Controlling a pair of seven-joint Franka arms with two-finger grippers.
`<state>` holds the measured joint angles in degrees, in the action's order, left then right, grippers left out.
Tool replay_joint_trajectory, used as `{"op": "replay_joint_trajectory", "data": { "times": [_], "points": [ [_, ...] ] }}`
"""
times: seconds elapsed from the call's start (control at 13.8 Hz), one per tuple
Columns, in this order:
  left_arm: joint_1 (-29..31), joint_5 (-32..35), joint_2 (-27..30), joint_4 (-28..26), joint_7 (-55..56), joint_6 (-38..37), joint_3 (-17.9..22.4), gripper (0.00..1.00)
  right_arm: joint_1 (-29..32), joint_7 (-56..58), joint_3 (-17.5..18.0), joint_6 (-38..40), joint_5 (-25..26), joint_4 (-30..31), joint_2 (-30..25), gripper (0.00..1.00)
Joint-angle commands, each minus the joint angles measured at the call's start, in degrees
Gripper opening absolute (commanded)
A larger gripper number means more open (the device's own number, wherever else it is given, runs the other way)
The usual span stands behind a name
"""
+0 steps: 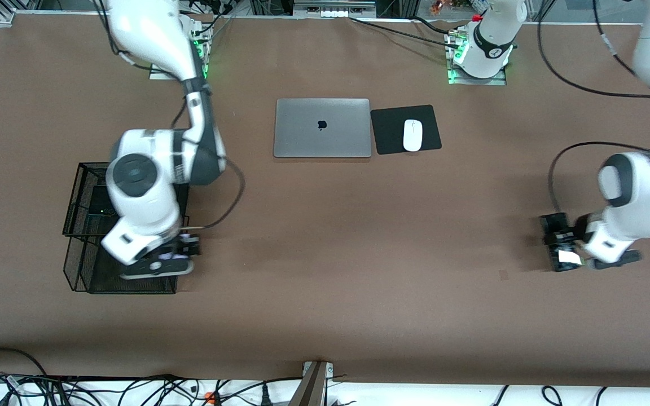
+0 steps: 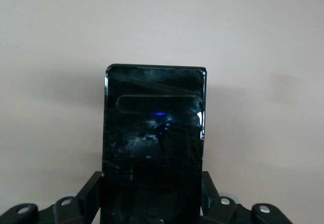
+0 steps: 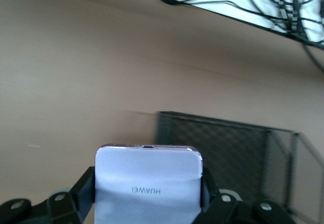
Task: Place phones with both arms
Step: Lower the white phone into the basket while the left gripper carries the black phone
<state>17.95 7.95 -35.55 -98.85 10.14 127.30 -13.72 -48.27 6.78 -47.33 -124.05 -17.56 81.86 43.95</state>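
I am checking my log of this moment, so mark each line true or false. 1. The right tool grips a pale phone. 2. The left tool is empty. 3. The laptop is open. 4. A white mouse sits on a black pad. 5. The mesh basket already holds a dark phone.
1. True: the right tool grips the pale Huawei phone.
2. False: the left tool grips a black phone.
3. False: the laptop is shut.
4. True: the mouse lies on the mouse pad.
5. True: a dark phone lies in the mesh basket.
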Motion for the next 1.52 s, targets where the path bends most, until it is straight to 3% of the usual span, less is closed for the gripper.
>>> {"op": "replay_joint_trajectory", "data": {
  "times": [0.0, 0.29, 0.8, 1.01, 1.16, 1.23, 1.3, 1.45],
  "points": [
    [-10.18, -0.22, -1.80, 4.87, 4.95, -5.12, 0.97, 0.00, 5.01, 6.91, 0.39, 0.39, -0.72, -0.38, -0.27, 0.00],
    [-23.63, -0.92, -3.56, 7.60, 18.12, -5.31, 0.88, 0.00, 8.19, 10.18, 0.74, 0.47, -8.36, 2.95, 0.69, 0.00],
    [-44.20, -1.01, -15.67, 26.75, 43.01, -4.78, 0.88, 0.00, 11.97, 14.14, 2.06, 2.93, -14.61, 7.35, 1.57, 0.00],
    [-49.22, -0.66, -21.04, 36.24, 44.97, -4.60, 1.50, 0.00, 12.06, 14.14, 2.15, 2.76, -14.70, 7.35, 1.75, 0.00],
    [-52.30, -0.57, -22.37, 37.85, 45.14, -1.55, 2.63, 0.00, 12.15, 14.40, 2.68, 2.41, -14.70, 7.27, 1.93, 0.03],
    [-54.57, -0.57, -22.81, 37.94, 45.05, 0.65, 4.56, 0.00, 12.15, 14.40, 2.68, 2.32, -14.70, 7.18, 1.93, 0.30],
    [-57.47, -0.57, -23.42, 37.94, 45.14, 2.15, 6.93, 0.00, 12.15, 14.40, 2.77, 2.14, -14.87, 7.18, 1.93, 0.77],
    [-61.26, -0.75, -24.65, 38.02, 45.23, 3.22, 9.76, 0.00, 12.15, 14.40, 2.77, 2.14, -15.58, 6.92, 2.01, 0.93]
  ]
}}
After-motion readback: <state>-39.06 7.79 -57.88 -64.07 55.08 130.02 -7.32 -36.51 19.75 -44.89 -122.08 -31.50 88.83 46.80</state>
